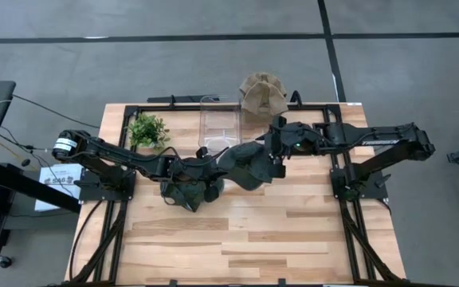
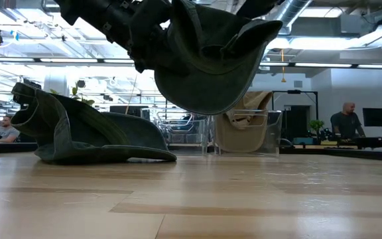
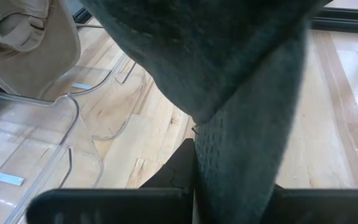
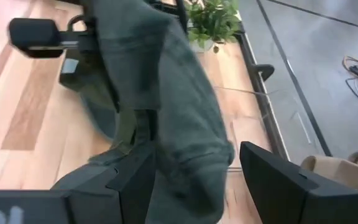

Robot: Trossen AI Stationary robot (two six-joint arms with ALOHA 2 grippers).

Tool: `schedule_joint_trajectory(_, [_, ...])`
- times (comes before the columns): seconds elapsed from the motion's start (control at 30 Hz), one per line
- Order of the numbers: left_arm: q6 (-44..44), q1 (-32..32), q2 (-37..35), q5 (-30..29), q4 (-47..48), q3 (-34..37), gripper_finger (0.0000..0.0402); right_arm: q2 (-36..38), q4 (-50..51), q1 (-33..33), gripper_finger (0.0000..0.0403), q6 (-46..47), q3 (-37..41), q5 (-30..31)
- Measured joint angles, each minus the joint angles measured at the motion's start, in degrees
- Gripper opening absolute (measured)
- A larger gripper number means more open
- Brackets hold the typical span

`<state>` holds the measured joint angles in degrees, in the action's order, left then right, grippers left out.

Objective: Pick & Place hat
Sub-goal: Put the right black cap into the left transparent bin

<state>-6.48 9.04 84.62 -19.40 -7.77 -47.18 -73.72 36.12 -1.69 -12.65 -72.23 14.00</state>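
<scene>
Both tools have the dark green hat (image 1: 245, 163) between them — your left tool (image 3: 194, 199) is clenched on a fold of its fabric, and your right tool (image 4: 188, 180) has cloth bunched between its fingers, though you cannot tell from its wrist view how hard it bites. The hat hangs clear of the worktop (image 1: 237, 239), near the middle, brim sagging downward in the low view. A second dark hat (image 2: 85, 136) lies crumpled on the wood just beside the left arm, and a tan hat (image 1: 261, 94) sits draped over the far end of the clear bin (image 1: 218, 123), with a small potted plant (image 1: 147, 130) beside that.

Your likeliest trouble is the shared grip: if one arm travels while the other holds, the fabric stretches or slips free and drops onto the hat below. Watch the bin too — its thin clear walls are near the carried hat, and a low pass could catch the rim and shove it.
</scene>
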Motion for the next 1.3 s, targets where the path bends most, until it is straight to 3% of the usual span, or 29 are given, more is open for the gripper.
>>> schedule_joint_trajectory(0.4, [-0.2,0.0,0.0,0.0,0.0,0.0,0.0019,-1.9,-0.3,3.5,0.0208,-1.4,0.1,1.9])
schedule_joint_trajectory(0.63, [-0.4,0.0,0.0,0.4,-0.2,0.0,0.0019,-1.4,-1.1,3.7,0.0135,-2.4,0.1,7.0])
schedule_joint_trajectory(0.97, [-0.4,0.0,0.0,0.5,-0.2,0.0,0.0019,-1.2,-1.8,3.6,0.0016,-2.9,0.1,5.5])
schedule_joint_trajectory(1.3, [-1.5,0.0,0.0,0.9,-1.2,0.0,0.002,-1.2,-1.7,2.0,0.0003,-2.8,0.1,1.7])
